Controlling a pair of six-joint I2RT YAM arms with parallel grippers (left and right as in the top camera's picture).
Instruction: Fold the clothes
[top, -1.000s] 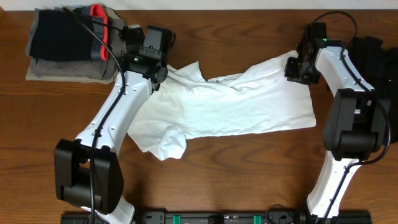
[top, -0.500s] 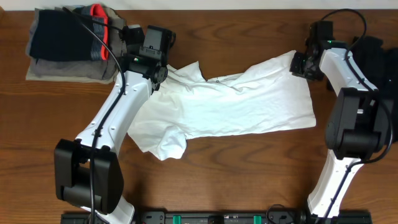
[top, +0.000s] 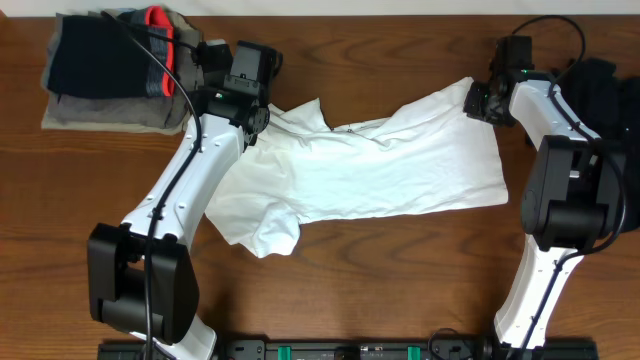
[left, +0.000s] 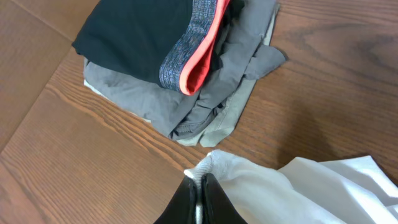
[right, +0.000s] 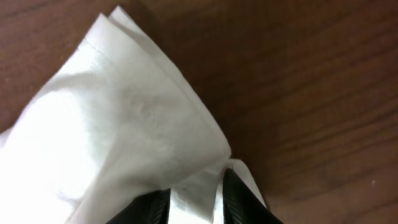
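So, since a second back, the right gripper (top: 482, 100) has been shifted a little toward the far edge of the wooden table (top: 400, 290). The corner of the white T-shirt (top: 370, 170) has stayed almost where it was, and nothing else looks changed. The shirt is spread crumpled across the middle of the table, stretched between the two arms. In the right wrist view, a doubled-up bit of hem lies between the dark fingers. The left gripper (left: 200, 186) is clamped tight on the opposite edge of the shirt, with a small nub of white fabric poking out at the tips. A pile of folded garments (top: 110, 70), grey, black and red-trimmed, is parked just beside it at the far left corner.
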